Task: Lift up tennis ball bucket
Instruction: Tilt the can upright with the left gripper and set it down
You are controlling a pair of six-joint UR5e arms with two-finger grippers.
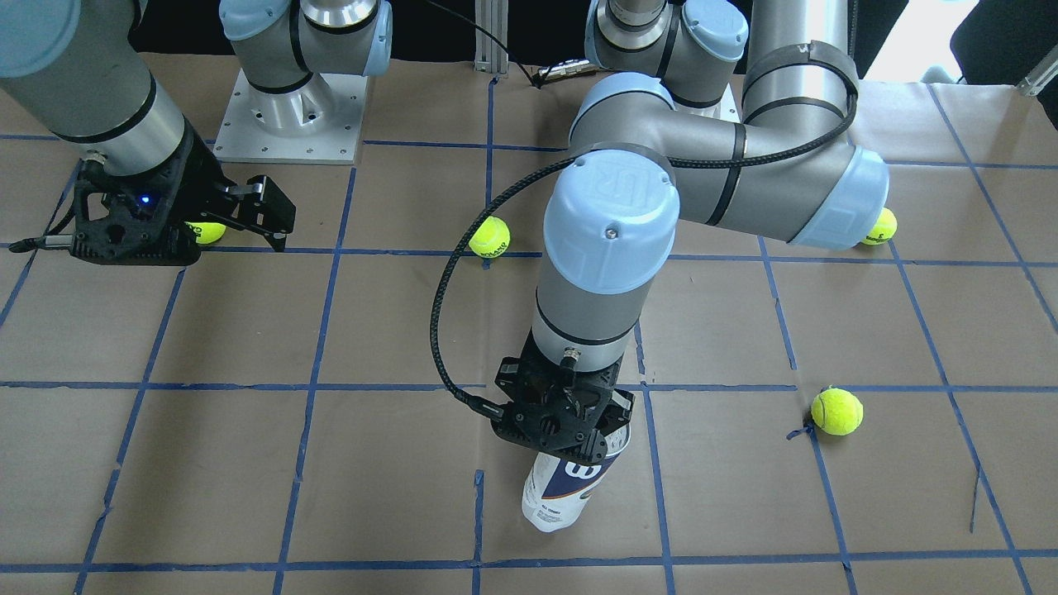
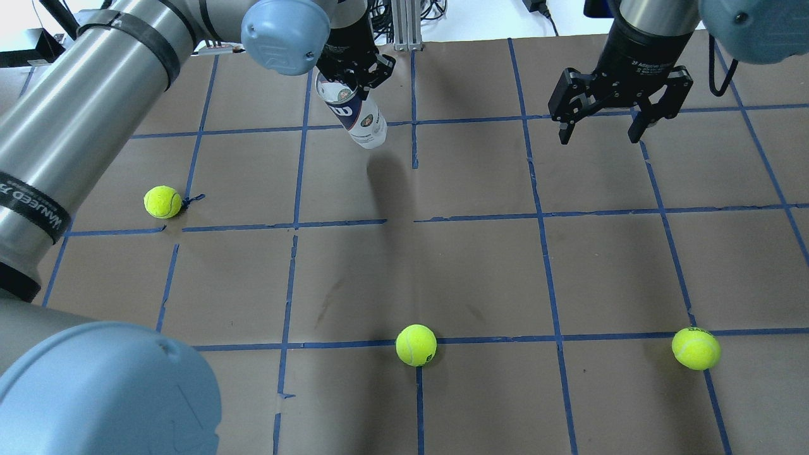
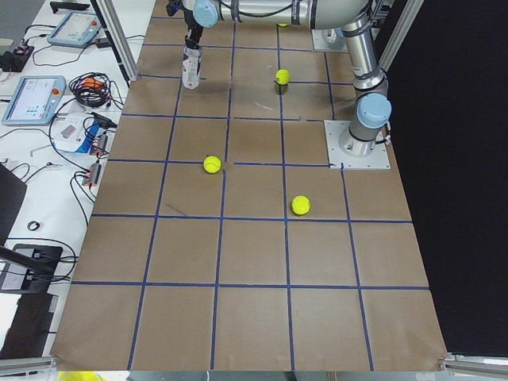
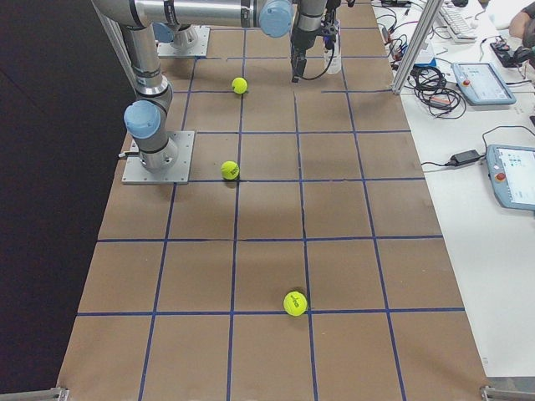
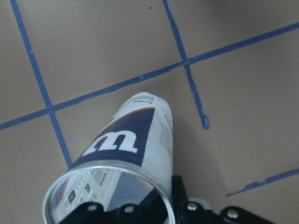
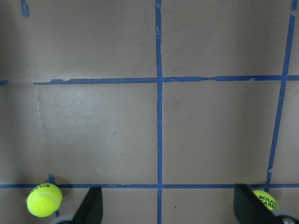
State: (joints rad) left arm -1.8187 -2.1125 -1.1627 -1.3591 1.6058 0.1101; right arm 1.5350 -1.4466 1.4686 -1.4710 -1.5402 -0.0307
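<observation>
The tennis ball bucket (image 1: 564, 486) is a clear can with a white and navy label and a silver rim. My left gripper (image 1: 570, 423) is shut on its rim end and holds it tilted, bottom end down, over the far middle of the table. In the overhead view the bucket (image 2: 355, 114) hangs from the left gripper (image 2: 351, 74), with its shadow apart on the paper. The left wrist view shows the bucket (image 5: 127, 149) from its open rim down. My right gripper (image 2: 600, 129) is open and empty, and hovers apart from the bucket; it also shows in the front view (image 1: 269, 216).
Several yellow-green tennis balls lie on the brown paper: one on my left (image 2: 163, 201), one near the middle (image 2: 416, 345), one on my right (image 2: 696, 348) and one by the left arm's elbow (image 1: 880, 227). Blue tape lines grid the table (image 2: 480, 272).
</observation>
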